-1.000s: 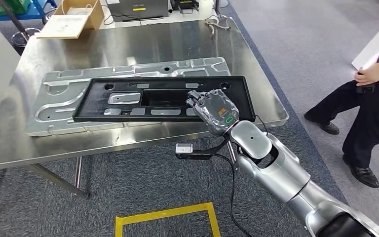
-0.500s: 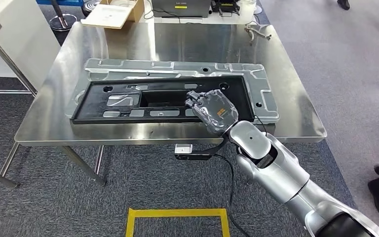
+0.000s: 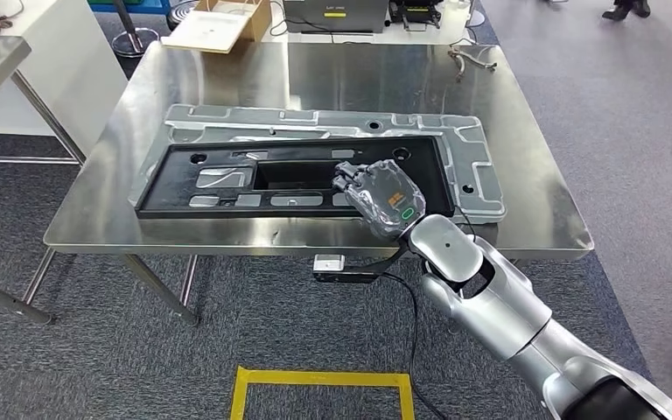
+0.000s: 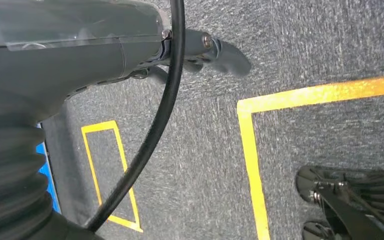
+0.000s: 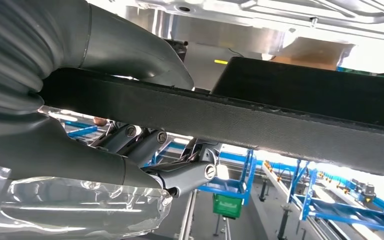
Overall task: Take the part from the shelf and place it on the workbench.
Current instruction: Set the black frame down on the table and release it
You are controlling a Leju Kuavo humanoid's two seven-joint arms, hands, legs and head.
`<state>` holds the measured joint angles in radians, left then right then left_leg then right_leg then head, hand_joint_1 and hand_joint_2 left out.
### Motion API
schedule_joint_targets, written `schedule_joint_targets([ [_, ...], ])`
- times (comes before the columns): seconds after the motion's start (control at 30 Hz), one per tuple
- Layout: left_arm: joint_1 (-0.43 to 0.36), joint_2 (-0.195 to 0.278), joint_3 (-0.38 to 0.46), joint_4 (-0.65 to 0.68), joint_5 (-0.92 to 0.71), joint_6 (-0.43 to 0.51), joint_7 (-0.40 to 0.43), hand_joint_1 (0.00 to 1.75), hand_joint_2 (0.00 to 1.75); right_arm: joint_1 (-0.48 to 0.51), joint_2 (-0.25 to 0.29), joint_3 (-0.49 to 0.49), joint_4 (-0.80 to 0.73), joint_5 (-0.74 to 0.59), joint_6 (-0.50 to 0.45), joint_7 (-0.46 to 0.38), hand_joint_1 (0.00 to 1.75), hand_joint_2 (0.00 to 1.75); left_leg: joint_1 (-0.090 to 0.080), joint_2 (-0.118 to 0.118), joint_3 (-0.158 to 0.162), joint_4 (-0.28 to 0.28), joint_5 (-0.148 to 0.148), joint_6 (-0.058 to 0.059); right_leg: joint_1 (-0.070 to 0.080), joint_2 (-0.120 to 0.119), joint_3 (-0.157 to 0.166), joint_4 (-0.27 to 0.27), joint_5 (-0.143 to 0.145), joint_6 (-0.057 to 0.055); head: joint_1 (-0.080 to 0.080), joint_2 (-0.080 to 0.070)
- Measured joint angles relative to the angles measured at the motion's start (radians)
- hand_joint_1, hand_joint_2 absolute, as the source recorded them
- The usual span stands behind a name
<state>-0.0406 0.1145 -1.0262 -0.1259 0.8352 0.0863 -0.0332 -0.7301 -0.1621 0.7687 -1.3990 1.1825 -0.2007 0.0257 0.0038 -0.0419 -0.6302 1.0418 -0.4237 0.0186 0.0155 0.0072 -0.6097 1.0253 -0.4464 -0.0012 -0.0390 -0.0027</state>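
- Right, right hand (image 3: 383, 198) grips the near long edge of the black part (image 3: 254, 179), toward its right end. Right wrist view shows the thumb on one face of the black rim (image 5: 260, 117) and the fingers (image 5: 180, 172) curled against the other, so it's pinching the rim.
- Part is over the steel counter (image 3: 332, 79), on or just above the grey stamped panel (image 3: 477, 166) lying there. Can't tell from the head view whether it's fully resting or still carried on the grip side.
- Key relation: the part's long axis runs left-right, parallel to the counter's near edge. The hand sits at the near-right, so most of the part extends left and far from the fingers. Far-left end is well away from the grip and could tip or drag if let go early.
- My read: placing is nearly done; what's left is lower flat, open the fingers, pull the hand back toward the near side.
- Left hand (image 4: 130, 45) hangs down over grey carpet with yellow floor tape (image 4: 250, 150), well away from the part. Its fingers are spread, not curled. Right hand is the only one in play.
- Counts: one black part, one grey panel, one counter in use, one cardboard box (image 3: 223, 22) at the far-left edge, one small metal tool (image 3: 472, 57) at the far-right corner.
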Motion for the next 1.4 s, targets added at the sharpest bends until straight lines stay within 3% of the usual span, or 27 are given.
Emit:
schedule_joint_targets([
  [0.1, 0.000, 0.002, 0.000, 0.000, 0.000, 0.001, 0.000, 0.00, 1.75, 0.001, 0.000, 0.000, 0.000, 0.000, 0.000, 0.001, 1.69, 1.75, 0.000, 0.000, 0.002, -0.004, 0.003, -0.004, 0.000, 0.000, 0.000, 0.000, 0.001, -0.003, 0.000, 0.000],
  [0.27, 0.000, 0.007, -0.001, 0.000, 0.000, 0.001, 0.000, 0.00, 1.75, 0.002, 0.000, 0.000, 0.001, 0.000, 0.000, 0.002, 1.69, 1.75, -0.002, 0.000, 0.002, -0.003, 0.002, -0.001, -0.003, 0.000, -0.001, 0.000, 0.002, -0.003, 0.000, 0.000],
  [0.4, 0.000, 0.008, -0.001, 0.000, 0.000, 0.001, 0.000, 0.00, 1.75, 0.002, 0.000, 0.000, 0.001, 0.001, -0.001, 0.002, 1.69, 1.75, 0.006, 0.001, 0.015, -0.028, 0.013, 0.006, -0.002, -0.001, -0.003, 0.012, -0.010, 0.006, 0.000, 0.000],
  [0.47, 0.000, 0.007, -0.001, 0.000, 0.000, 0.001, 0.000, 0.00, 1.75, 0.002, 0.000, 0.000, 0.000, 0.001, -0.001, 0.003, 1.69, 1.75, 0.012, 0.004, 0.024, -0.043, 0.019, 0.010, -0.009, -0.001, -0.040, 0.093, -0.060, 0.018, 0.000, 0.000],
  [0.53, 0.000, 0.006, -0.001, 0.000, 0.001, 0.001, 0.000, 0.00, 1.75, 0.006, -0.001, 0.000, 0.002, 0.001, -0.002, 0.004, 1.69, 1.75, 0.014, 0.005, 0.024, -0.044, 0.019, 0.011, -0.022, -0.002, -0.100, 0.212, -0.114, 0.031, 0.000, 0.000],
  [0.57, 0.000, 0.006, -0.001, 0.000, 0.001, 0.001, 0.000, 0.00, 1.75, 0.010, -0.001, 0.000, 0.003, 0.001, -0.002, 0.005, 1.69, 1.75, 0.016, 0.004, 0.024, -0.044, 0.018, 0.009, -0.029, -0.002, -0.118, 0.246, -0.121, 0.037, 0.000, 0.000],
  [0.6, 0.001, 0.006, -0.001, 0.000, 0.001, 0.001, 0.000, 0.00, 1.75, 0.013, -0.001, 0.000, 0.004, 0.001, -0.002, 0.005, 1.69, 1.75, 0.018, 0.004, 0.024, -0.042, 0.016, 0.006, -0.035, -0.002, -0.119, 0.247, -0.109, 0.042, 0.000, 0.000],
  [0.63, 0.001, 0.006, -0.001, 0.000, 0.001, 0.000, 0.000, 0.00, 1.75, 0.014, -0.001, 0.000, 0.005, 0.001, -0.002, 0.005, 1.69, 1.75, 0.022, 0.003, 0.024, -0.039, 0.013, 0.001, -0.041, -0.002, -0.101, 0.210, -0.081, 0.047, 0.000, 0.000],
  [0.7, 0.001, 0.007, -0.001, 0.000, 0.001, 0.000, 0.000, 0.00, 1.75, 0.013, -0.002, 0.000, 0.006, 0.001, -0.002, 0.005, 1.69, 1.75, 0.027, 0.001, 0.023, -0.029, 0.005, -0.013, -0.048, 0.000, -0.034, 0.083, -0.025, 0.055, 0.000, 0.000],
  [0.77, 0.001, 0.008, -0.001, 0.000, 0.001, 0.000, 0.000, 0.00, 1.75, 0.011, -0.001, 0.000, 0.006, 0.001, -0.002, 0.005, 1.69, 1.75, 0.027, -0.001, 0.021, -0.019, -0.004, -0.030, -0.047, 0.006, 0.004, 0.008, -0.009, 0.046, 0.000, 0.000],
  [0.9, 0.002, 0.008, -0.001, 0.000, 0.001, 0.000, 0.000, 0.00, 1.75, 0.012, -0.002, 0.000, 0.006, 0.001, -0.002, 0.005, 1.69, 1.75, 0.031, 0.004, 0.022, -0.012, -0.015, -0.056, -0.040, 0.005, 0.014, -0.001, -0.015, 0.006, 0.000, 0.000],
  [0.97, 0.001, 0.008, -0.002, 0.000, 0.001, 0.000, 0.000, 0.00, 1.75, 0.011, -0.002, 0.000, 0.006, 0.001, -0.002, 0.005, 1.69, 1.75, 0.031, 0.021, -0.013, 0.067, -0.054, -0.058, -0.039, 0.000, 0.027, -0.006, -0.019, -0.009, 0.000, 0.000],
  [1.03, 0.000, 0.008, -0.002, 0.000, 0.001, 0.000, 0.000, 0.00, 1.75, 0.013, -0.003, 0.000, 0.007, 0.001, -0.002, 0.005, 1.69, 1.75, 0.028, 0.032, -0.086, 0.203, -0.102, -0.056, -0.032, -0.005, 0.037, -0.005, -0.029, -0.019, 0.000, 0.000],
  [1.07, 0.000, 0.008, -0.002, 0.000, 0.001, 0.000, 0.000, 0.00, 1.75, 0.016, -0.003, 0.000, 0.008, 0.001, -0.002, 0.005, 1.69, 1.75, 0.027, 0.033, -0.116, 0.251, -0.110, -0.054, -0.028, -0.007, 0.043, -0.005, -0.034, -0.022, 0.000, 0.000],
  [1.1, 0.002, 0.008, -0.002, 0.000, 0.001, 0.000, 0.000, 0.00, 1.75, 0.018, -0.002, 0.000, 0.008, 0.001, -0.002, 0.005, 1.69, 1.75, 0.025, 0.034, -0.131, 0.264, -0.099, -0.051, -0.024, -0.008, 0.050, -0.005, -0.040, -0.024, 0.000, 0.000],
  [1.13, 0.003, 0.008, -0.002, 0.000, 0.001, 0.000, 0.000, 0.00, 1.75, 0.019, -0.002, 0.000, 0.009, 0.001, -0.002, 0.005, 1.69, 1.75, 0.023, 0.034, -0.126, 0.238, -0.070, -0.045, -0.020, -0.009, 0.058, -0.005, -0.047, -0.024, 0.000, 0.000],
  [1.2, 0.004, 0.009, -0.002, 0.000, 0.001, 0.000, 0.000, 0.00, 1.75, 0.018, -0.002, 0.000, 0.009, 0.001, -0.002, 0.005, 1.69, 1.75, 0.015, 0.037, -0.075, 0.117, 0.005, -0.028, -0.016, -0.011, 0.076, -0.006, -0.062, -0.023, 0.000, 0.000],
  [1.23, 0.004, 0.010, -0.002, 0.000, 0.001, 0.000, 0.000, 0.00, 1.75, 0.017, -0.002, 0.000, 0.009, 0.001, -0.002, 0.005, 1.69, 1.75, 0.010, 0.040, -0.047, 0.059, 0.024, -0.019, -0.013, -0.012, 0.083, -0.006, -0.069, -0.019, 0.000, 0.000],
  [1.3, 0.002, 0.011, -0.002, 0.000, 0.001, 0.000, 0.000, 0.00, 1.75, 0.015, -0.003, 0.000, 0.009, 0.001, -0.003, 0.005, 1.69, 1.75, 0.000, 0.044, -0.019, 0.004, 0.023, -0.007, -0.012, -0.014, 0.090, -0.007, -0.077, -0.009, 0.000, 0.000],
  [1.4, 0.002, 0.011, -0.002, 0.000, 0.001, 0.000, 0.000, 0.00, 1.75, 0.016, -0.003, 0.000, 0.009, 0.002, -0.003, 0.005, 1.69, 1.75, 0.002, 0.040, 0.004, -0.017, 0.011, 0.006, -0.013, -0.016, 0.094, 0.011, -0.077, 0.008, 0.000, 0.000],
])
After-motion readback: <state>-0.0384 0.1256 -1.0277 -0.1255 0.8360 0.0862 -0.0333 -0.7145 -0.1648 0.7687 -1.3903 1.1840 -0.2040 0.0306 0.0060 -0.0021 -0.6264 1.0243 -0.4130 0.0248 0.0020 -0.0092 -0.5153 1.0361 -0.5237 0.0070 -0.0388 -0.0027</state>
